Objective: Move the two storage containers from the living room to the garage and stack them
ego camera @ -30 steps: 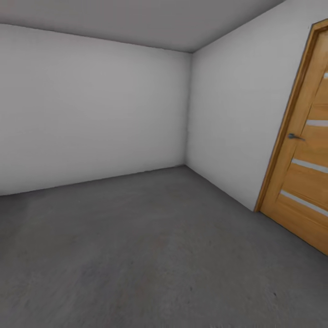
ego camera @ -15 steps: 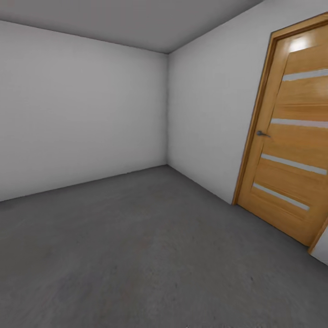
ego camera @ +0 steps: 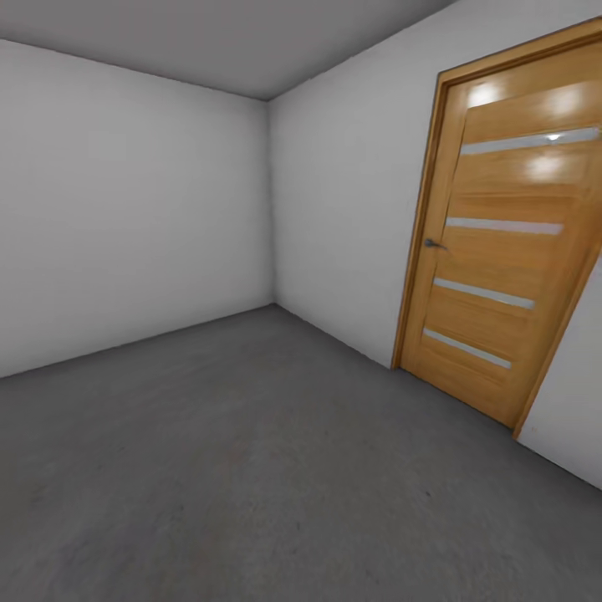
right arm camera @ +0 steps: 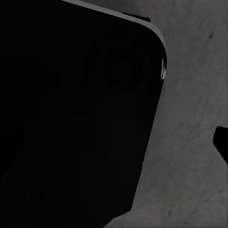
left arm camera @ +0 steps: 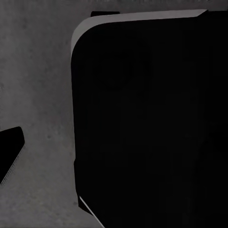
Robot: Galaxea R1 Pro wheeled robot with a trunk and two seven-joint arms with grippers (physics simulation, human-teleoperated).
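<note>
Evidently in transit: the robot should head for the door [ego camera: 493,251] at frame right (each end effector's state cannot be told).

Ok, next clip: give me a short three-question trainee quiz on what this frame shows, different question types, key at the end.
1. True or false: the wooden door in the head view stands shut in its frame.
2. Multiple choice: the floor here is A) light wood planks, B) dark grey concrete, C) red carpet.
3. Fill in: the door's handle sits on its ____ edge as the head view shows it.

Key: 1 true; 2 B; 3 left.
</note>
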